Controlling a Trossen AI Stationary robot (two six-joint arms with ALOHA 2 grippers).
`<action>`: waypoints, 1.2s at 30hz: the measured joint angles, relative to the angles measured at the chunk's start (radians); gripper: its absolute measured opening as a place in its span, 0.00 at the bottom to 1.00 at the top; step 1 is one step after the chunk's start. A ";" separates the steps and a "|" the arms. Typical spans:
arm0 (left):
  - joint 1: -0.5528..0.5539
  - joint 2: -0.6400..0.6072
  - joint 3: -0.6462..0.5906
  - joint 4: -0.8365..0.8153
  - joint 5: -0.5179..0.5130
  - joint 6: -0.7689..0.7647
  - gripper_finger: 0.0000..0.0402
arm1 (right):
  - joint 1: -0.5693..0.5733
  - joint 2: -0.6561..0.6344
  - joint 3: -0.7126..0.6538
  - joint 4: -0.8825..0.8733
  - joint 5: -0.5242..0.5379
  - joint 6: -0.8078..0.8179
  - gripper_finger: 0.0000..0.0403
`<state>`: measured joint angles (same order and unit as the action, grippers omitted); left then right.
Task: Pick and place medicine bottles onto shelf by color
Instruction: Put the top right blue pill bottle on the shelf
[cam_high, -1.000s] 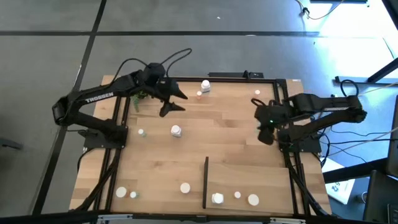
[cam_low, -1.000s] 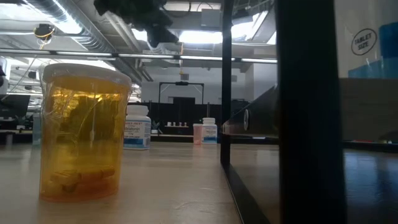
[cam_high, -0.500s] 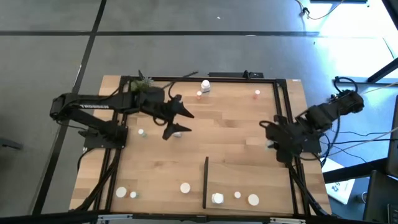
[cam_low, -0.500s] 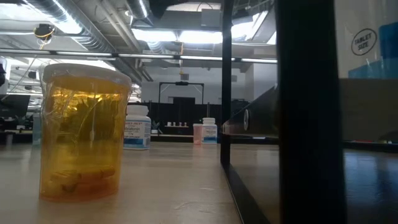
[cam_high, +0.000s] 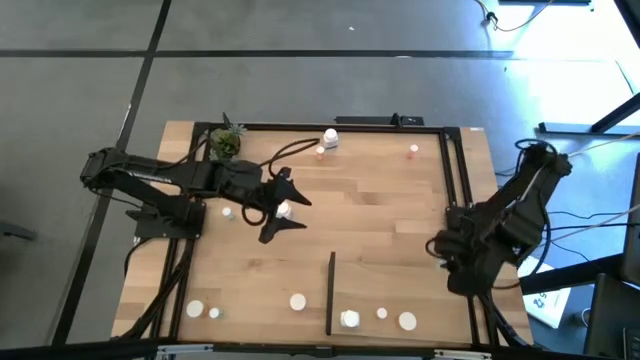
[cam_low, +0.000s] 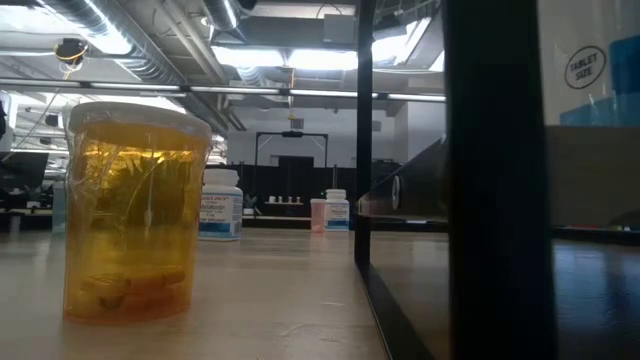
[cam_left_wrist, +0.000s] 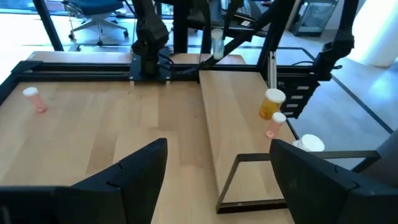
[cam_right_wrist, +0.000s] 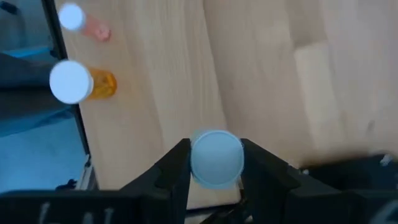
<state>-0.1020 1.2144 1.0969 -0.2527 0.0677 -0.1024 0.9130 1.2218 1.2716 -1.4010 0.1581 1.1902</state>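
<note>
- Two grippers are mine, and only one has anything in it: my right gripper (cam_right_wrist: 216, 180) is closed on a small round white-capped medicine bottle (cam_right_wrist: 216, 158), with a dark finger pressed to each side of its cap.
- From above, that right gripper (cam_high: 440, 243) sits at the right rim of the light-wood tabletop (cam_high: 380, 195), just beside the black frame rail, and the held bottle is barely visible there.
- Past the held bottle, my right wrist camera shows an amber bottle with a white cap (cam_right_wrist: 79, 82) and a small pinkish bottle (cam_right_wrist: 84, 22), both lying on the wood near the black rail.
- My left gripper (cam_high: 283, 208) hangs over the left-middle of the table with its fingers spread wide and nothing between them.
- Seen from above, a white bottle (cam_high: 283, 209) lies right between those spread fingers; I am high over it.
- The thin black upright strip of the shelf (cam_high: 330, 292) stands at the near middle; three white-topped bottles (cam_high: 349, 319) lie to its right and three more to its left.
- At the far edge a white bottle (cam_high: 331, 138) and a small pinkish one stand close together, well apart from the small green potted plant (cam_high: 226, 143) in the far-left corner.
</note>
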 joint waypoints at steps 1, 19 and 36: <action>-0.002 0.000 0.000 0.000 0.000 0.000 0.69 | 0.018 0.015 0.000 0.002 -0.005 0.047 0.31; -0.005 0.000 0.000 0.000 0.002 0.052 0.69 | 0.271 0.293 0.000 0.141 -0.002 0.743 0.32; -0.004 0.001 0.000 0.000 0.004 0.052 0.69 | 0.319 0.415 0.005 0.209 0.071 0.759 0.32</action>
<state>-0.1062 1.2152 1.0969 -0.2523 0.0715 -0.0502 1.2324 1.6363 1.2766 -1.1917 0.2288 1.9491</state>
